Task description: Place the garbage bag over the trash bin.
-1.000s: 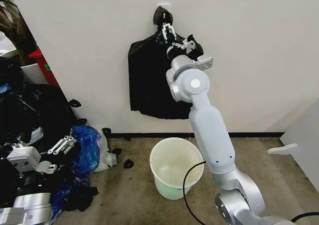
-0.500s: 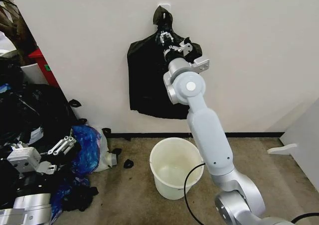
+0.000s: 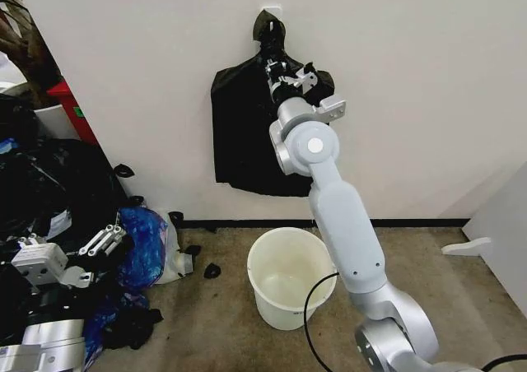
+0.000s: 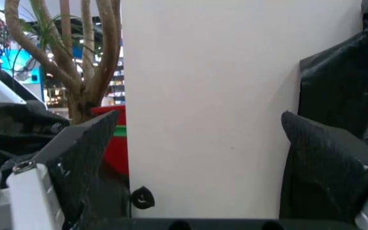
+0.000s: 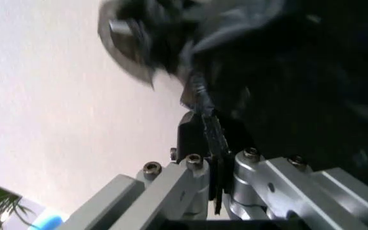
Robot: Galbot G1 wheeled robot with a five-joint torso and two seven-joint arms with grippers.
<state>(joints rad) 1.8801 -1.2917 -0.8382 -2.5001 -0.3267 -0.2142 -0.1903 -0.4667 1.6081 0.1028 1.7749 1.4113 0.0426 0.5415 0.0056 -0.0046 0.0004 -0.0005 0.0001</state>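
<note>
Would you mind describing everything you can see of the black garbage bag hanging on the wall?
The garbage bag is thin, glossy black plastic film, wrinkled, hanging flat against the white wall above the trash bin, well clear of its rim. Its top gathers into a narrow bunched neck caught at a small white wall fitting; the body spreads wide below, with an uneven lower edge. The right gripper is shut on the film just under the neck, and the right wrist view shows the fingers closed with film pinched between them.
</note>
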